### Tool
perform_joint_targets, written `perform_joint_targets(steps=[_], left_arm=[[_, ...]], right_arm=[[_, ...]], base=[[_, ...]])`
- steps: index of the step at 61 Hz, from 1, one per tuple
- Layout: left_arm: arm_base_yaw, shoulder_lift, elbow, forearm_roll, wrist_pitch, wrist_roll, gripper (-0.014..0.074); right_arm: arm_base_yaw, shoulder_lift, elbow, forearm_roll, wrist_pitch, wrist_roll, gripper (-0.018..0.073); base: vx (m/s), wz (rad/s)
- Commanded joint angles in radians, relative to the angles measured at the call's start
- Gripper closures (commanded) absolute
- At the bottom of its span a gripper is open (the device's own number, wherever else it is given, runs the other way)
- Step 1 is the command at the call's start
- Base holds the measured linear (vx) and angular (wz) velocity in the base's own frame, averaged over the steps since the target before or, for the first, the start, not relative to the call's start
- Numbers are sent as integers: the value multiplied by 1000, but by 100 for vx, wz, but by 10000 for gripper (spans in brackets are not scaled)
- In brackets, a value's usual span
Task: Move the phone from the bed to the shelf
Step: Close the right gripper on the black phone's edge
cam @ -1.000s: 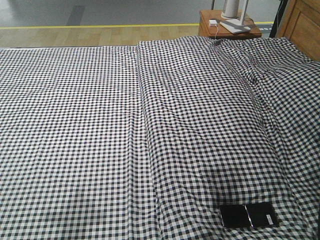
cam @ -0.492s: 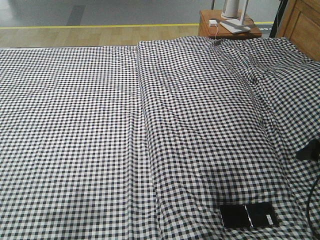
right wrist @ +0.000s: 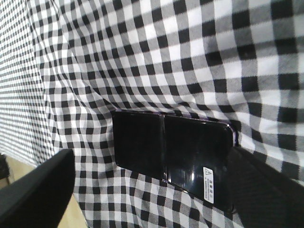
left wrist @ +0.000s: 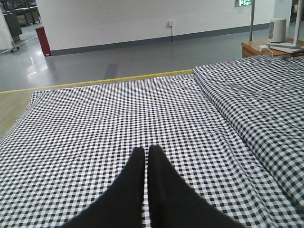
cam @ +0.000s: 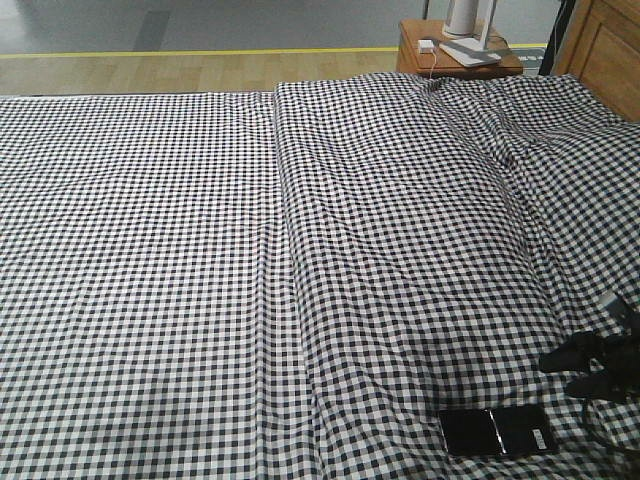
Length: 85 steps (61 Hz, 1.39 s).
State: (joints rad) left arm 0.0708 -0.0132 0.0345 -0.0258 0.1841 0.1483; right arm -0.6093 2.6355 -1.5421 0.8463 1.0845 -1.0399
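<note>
The phone [cam: 497, 431] lies flat on the bed [cam: 150, 250], near its front right corner. The right gripper [cam: 578, 368] hovers just beside and above it, jaws spread wide and grasping nothing (the wrist view shows one dark finger on each side of the slab). The left gripper [left wrist: 145, 152] is clenched on nothing, its fingers pressed together over the left part of the bed. The shelf is in view beyond the bed, at the back right.

The main risk is the grasp itself. The phone is a thin, glossy black slab with a centre crease and a pinkish metal rim, sunk a little into soft, wrinkled gingham. The fingers could pinch a fold of cloth along with it, or skid off the slick faces and narrow rim. A squeeze across the crease might fold it, I judge. A tan strip at the lower left of the right wrist view may be the floor past the bed's edge, though it is too blurred to be sure. If so, a nudged phone could slide off. The small white sticker [right wrist: 207, 175] is its only matte patch.
</note>
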Motion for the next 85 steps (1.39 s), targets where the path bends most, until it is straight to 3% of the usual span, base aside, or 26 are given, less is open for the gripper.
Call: perform_joint_targets(steps=[1, 37, 57, 70, 85], left_arm=[[-2, -13, -22, -9, -72, -6, 595], [-2, -13, -22, -9, -72, -6, 595], [-2, -13, -22, -9, -72, -6, 595], [-2, -13, -22, -9, -72, -6, 595], [-2, -13, -22, -9, -72, -6, 595]], right_arm=[[-4, -44, -22, 13, 71, -32, -40], [-4, 74, -22, -30, -6, -81, -36], [0, 140, -22, 57, -6, -140, -36], [0, 191, -22, 169, 72, -185, -36], [4, 232, -22, 198, 141, -196, -36]], base=[[0, 0], [0, 0], [0, 0], [0, 0], [0, 0]])
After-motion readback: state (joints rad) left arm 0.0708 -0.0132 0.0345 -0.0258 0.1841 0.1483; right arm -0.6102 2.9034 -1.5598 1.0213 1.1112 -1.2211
